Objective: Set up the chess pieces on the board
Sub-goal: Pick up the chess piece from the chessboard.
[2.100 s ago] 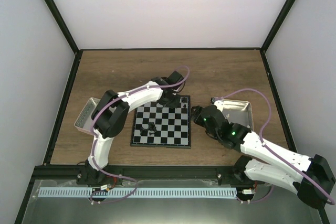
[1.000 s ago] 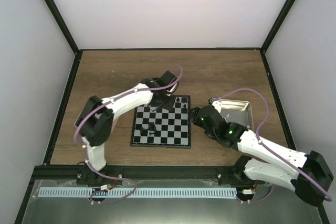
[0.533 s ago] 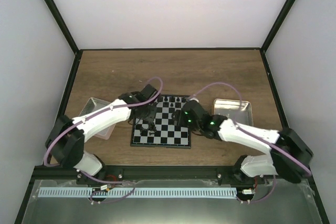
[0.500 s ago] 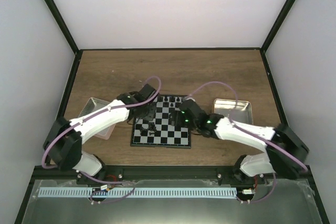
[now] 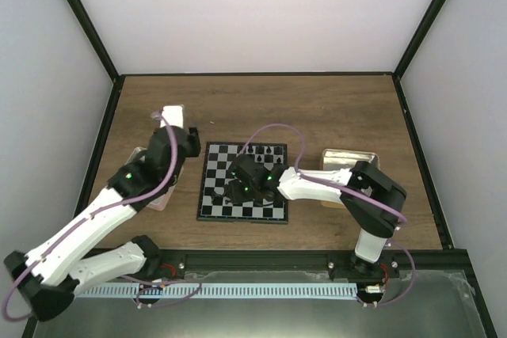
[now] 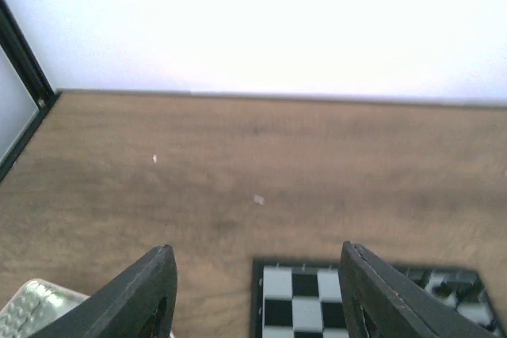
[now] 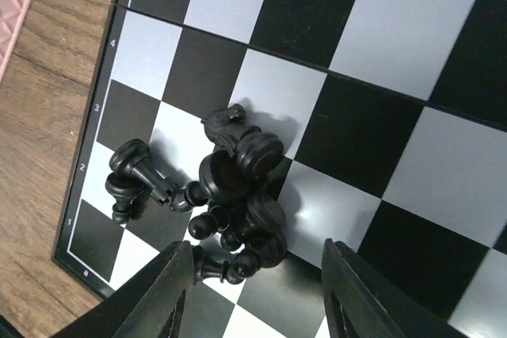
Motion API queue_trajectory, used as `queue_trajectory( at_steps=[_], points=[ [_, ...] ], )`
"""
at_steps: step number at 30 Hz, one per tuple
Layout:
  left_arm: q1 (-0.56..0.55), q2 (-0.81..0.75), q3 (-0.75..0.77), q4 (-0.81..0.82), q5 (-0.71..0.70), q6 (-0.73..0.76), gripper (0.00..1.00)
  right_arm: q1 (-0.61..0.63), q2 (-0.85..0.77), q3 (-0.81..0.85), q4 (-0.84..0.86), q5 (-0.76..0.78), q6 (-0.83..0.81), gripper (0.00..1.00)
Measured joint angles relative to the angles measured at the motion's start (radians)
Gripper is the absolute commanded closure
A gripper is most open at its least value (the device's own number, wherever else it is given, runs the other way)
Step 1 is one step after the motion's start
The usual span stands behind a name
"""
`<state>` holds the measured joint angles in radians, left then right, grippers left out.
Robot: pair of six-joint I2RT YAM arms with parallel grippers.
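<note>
Setup barely begun — black pieces mostly in a heap

Left gripper (image 6: 255, 263) hangs over bare table (image 6: 238, 164) beside the board (image 5: 265, 195), jaws apart and empty. Toward the board's near-left corner, black chess pieces (image 7: 238, 187) lie tumbled in a heap; only a short row of pieces (image 5: 264, 150) stands along the far edge. Right gripper (image 7: 257, 252) hovers just over the heap, jaws apart, holding nothing — nearly all the placing looks left to do

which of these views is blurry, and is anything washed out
Left wrist: soft throughout, back wall washed out white, board hazy. Right wrist: sharp, black chess pieces crisp, soft shadows. Top external: evenly lit, no glare.
</note>
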<state>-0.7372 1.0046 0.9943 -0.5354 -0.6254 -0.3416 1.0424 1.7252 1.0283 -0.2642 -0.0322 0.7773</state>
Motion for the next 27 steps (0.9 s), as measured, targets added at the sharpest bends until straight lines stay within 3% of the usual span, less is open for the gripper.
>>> queue_trajectory(
  at_steps=[4,11,14,21,27],
  points=[
    [0.002,-0.154,-0.029,0.115,-0.056,0.055,0.28,0.01,0.037,0.04,-0.042,0.004,0.001,0.57],
    [0.003,-0.315,-0.105,0.257,-0.071,0.106,0.26,0.018,0.061,0.076,-0.087,0.016,0.001,0.71],
    [0.003,-0.325,-0.146,0.279,-0.073,0.12,0.26,0.02,0.076,0.085,-0.112,0.024,0.001,0.73],
    [0.003,-0.307,-0.17,0.286,-0.073,0.135,0.25,0.025,0.096,0.123,-0.156,0.063,0.0,0.9],
    [0.003,-0.31,-0.171,0.288,-0.082,0.138,0.25,0.026,0.096,0.136,-0.184,0.109,0.005,0.95]
  ],
)
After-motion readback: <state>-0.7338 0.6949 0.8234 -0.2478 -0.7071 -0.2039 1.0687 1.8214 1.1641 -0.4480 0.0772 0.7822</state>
